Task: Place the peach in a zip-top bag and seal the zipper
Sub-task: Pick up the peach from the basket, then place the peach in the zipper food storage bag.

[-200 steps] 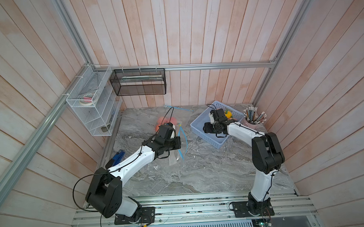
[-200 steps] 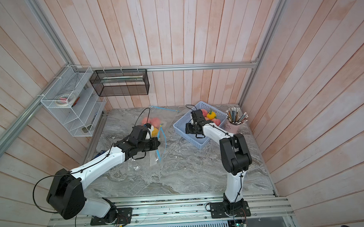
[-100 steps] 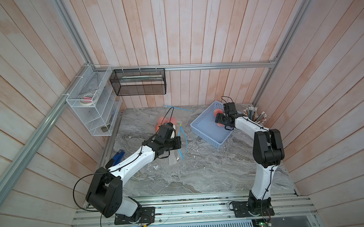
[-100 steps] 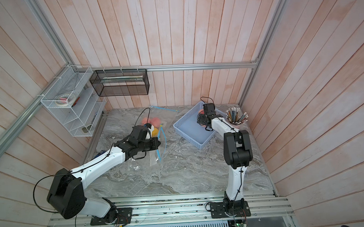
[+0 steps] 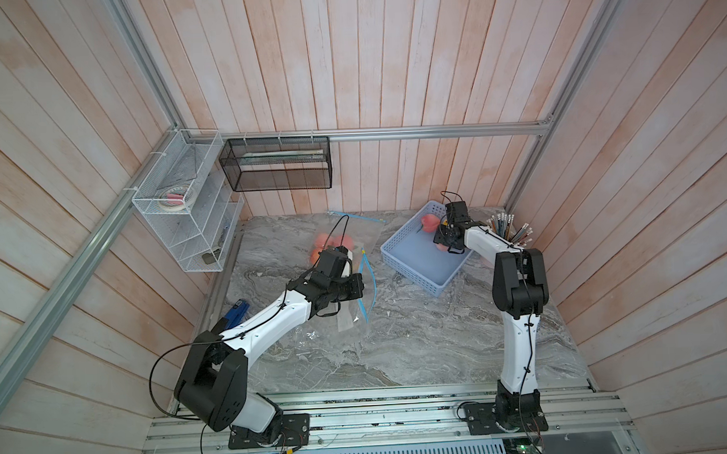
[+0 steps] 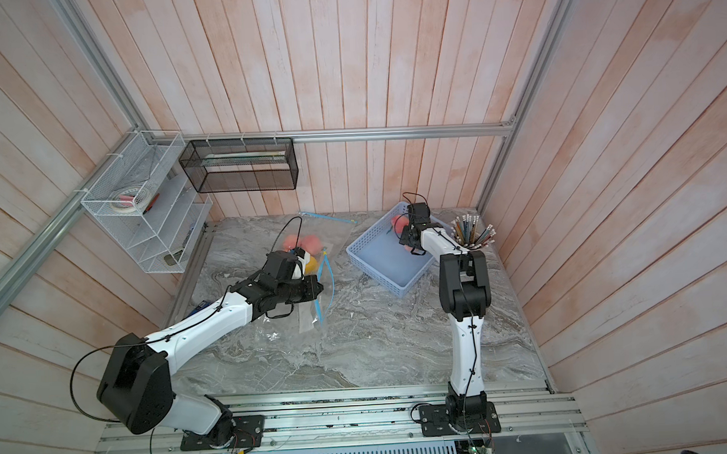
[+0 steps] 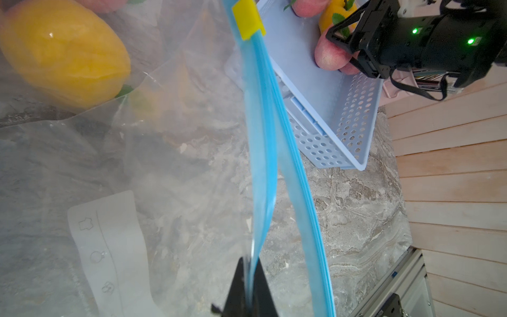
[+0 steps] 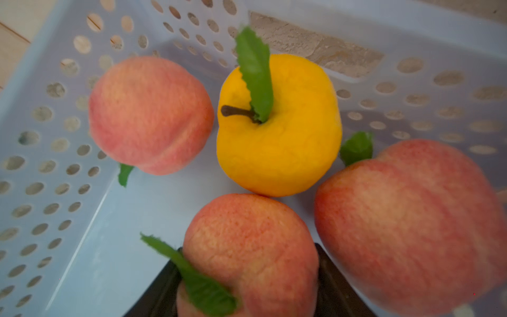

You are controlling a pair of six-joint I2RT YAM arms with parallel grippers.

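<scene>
Marble table (image 5: 399, 351) | left claw (image 7: 249, 266) clamped on zip-top bag (image 7: 263, 164) | right claw (image 8: 248, 254) clamped on peach (image 8: 247, 227) in basket (image 8: 41, 164)

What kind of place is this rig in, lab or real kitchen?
Likely a robot lab cell: left arm and right arm bolted to an aluminium base rail, plank walls framed in aluminium extrusion, peaches staged in a blue basket.

Arms (image 5: 520, 355) have white links (image 5: 273, 318), black joints (image 5: 211, 383), black cables (image 5: 151, 381), black right gripper (image 7: 343, 50).

Marble table (image 5: 399, 351), blue basket (image 5: 417, 261), zip-top bag (image 7: 164, 164)
</scene>
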